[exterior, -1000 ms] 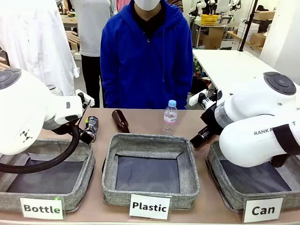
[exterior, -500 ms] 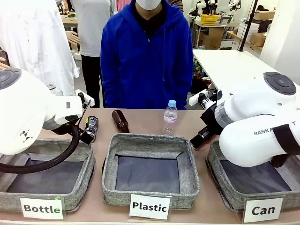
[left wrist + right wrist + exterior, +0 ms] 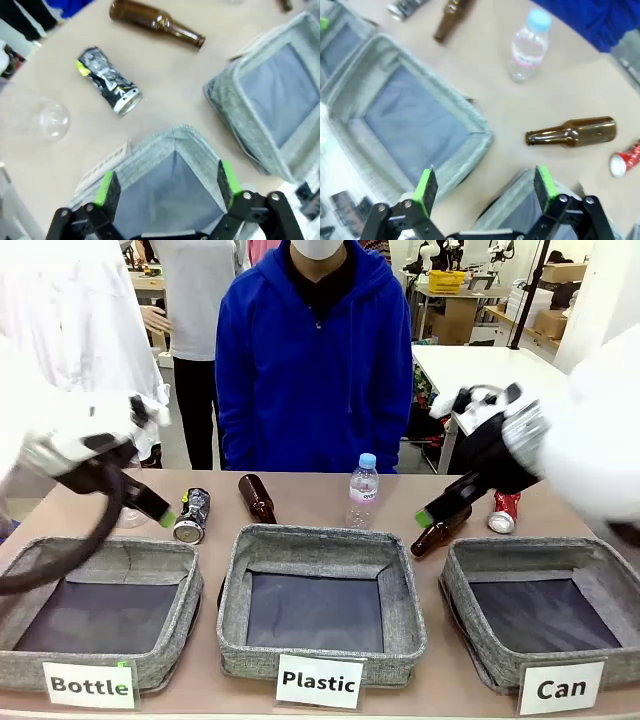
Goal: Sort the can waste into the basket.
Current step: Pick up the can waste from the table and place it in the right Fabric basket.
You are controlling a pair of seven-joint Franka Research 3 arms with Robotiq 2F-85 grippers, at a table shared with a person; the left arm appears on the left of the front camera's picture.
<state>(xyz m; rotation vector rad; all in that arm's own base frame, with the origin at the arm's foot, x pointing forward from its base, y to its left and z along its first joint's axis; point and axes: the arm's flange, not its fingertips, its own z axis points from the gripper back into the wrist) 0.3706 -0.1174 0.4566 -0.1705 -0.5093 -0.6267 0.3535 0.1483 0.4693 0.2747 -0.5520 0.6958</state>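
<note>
On the tabletop behind the three grey fabric baskets, both cans sit out on the bare wood. The black-and-silver can (image 3: 190,515) lies on its side just past the far right corner of the "Bottle" basket (image 3: 100,552), with one silver end facing the robot. The red can (image 3: 503,511) is over on the right, just behind the far rim of the "Can" basket (image 3: 530,552).

The left gripper (image 3: 160,514) hangs high above the table, clear of the black-and-silver can, fingers spread wide with nothing between them. Neither pad touches the can. The right gripper (image 3: 428,515) is also spread wide and carries nothing. It's above the gap between the "Plastic" basket (image 3: 320,540) and the "Can" basket, close to a brown glass bottle (image 3: 440,531) lying on its side.

A second brown bottle (image 3: 257,497) lies behind the "Plastic" basket, and a clear plastic bottle (image 3: 364,490) with a light-blue cap stands upright near it. A person in a blue hoodie (image 3: 315,360) stands at the far edge.
</note>
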